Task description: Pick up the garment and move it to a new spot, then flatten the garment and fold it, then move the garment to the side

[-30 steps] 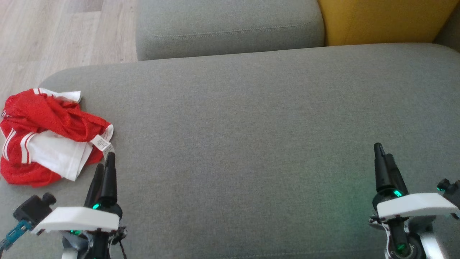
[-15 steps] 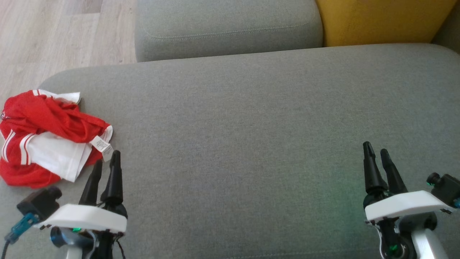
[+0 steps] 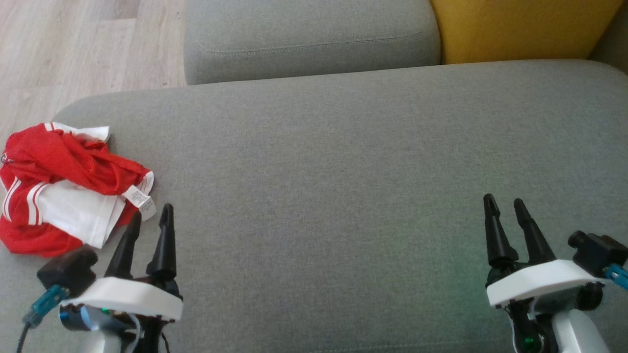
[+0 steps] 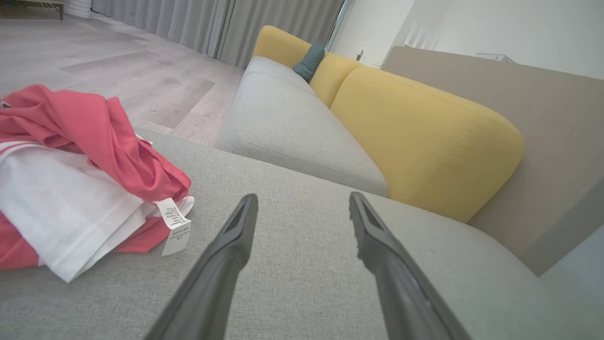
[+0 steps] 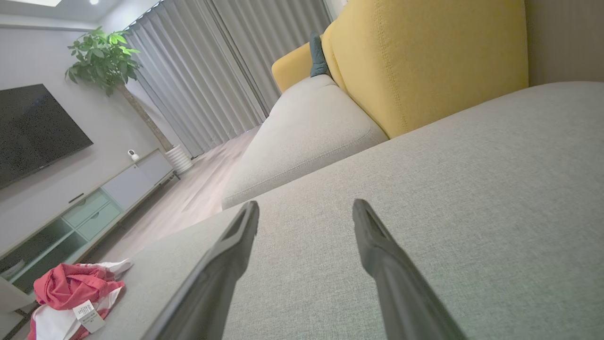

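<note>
1. The garment, red and white, lies crumpled at the left end of the cushion.
2. The left gripper is open and empty, with its fingertips just beside the garment's tag.
3. The right gripper is open and empty over the cushion, well apart from the garment.

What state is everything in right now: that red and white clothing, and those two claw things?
garment: crumpled in a heap at the seat cushion's left end, not held.
left gripper: open, empty, beside the garment.
right gripper: open, empty, over bare seat cushion.
</note>
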Robot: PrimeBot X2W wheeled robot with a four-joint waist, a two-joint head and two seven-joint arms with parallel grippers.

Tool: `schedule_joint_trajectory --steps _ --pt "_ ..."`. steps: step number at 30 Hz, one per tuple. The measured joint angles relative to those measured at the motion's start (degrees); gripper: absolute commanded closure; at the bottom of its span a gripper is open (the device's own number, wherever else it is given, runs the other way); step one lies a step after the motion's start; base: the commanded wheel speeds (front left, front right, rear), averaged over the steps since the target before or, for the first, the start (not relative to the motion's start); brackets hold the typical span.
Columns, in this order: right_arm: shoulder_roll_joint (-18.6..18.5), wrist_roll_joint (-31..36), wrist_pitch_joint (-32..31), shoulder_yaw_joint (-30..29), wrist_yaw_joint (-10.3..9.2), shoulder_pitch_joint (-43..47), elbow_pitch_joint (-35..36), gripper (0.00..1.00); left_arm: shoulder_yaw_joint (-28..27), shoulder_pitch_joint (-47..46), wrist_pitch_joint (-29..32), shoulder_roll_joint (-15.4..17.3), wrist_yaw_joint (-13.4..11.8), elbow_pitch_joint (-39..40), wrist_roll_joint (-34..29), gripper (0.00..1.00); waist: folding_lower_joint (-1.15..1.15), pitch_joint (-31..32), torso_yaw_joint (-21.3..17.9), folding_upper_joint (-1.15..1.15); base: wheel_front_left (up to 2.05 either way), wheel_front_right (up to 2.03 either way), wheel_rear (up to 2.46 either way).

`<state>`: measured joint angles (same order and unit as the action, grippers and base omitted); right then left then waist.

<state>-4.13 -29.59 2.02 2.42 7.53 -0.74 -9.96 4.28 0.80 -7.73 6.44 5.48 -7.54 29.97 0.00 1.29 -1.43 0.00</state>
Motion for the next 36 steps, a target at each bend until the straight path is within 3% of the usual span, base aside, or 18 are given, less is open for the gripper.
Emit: schedule_joint_trajectory --steps 36 --pt "1.3 21.2 2.8 1.0 0.0 0.1 0.9 0.0 0.8 0.1 -5.9 0.7 -1.5 -3.8 -20.1 0.0 0.0 0.0 0.1 0.0 0.0 0.0 0.0"
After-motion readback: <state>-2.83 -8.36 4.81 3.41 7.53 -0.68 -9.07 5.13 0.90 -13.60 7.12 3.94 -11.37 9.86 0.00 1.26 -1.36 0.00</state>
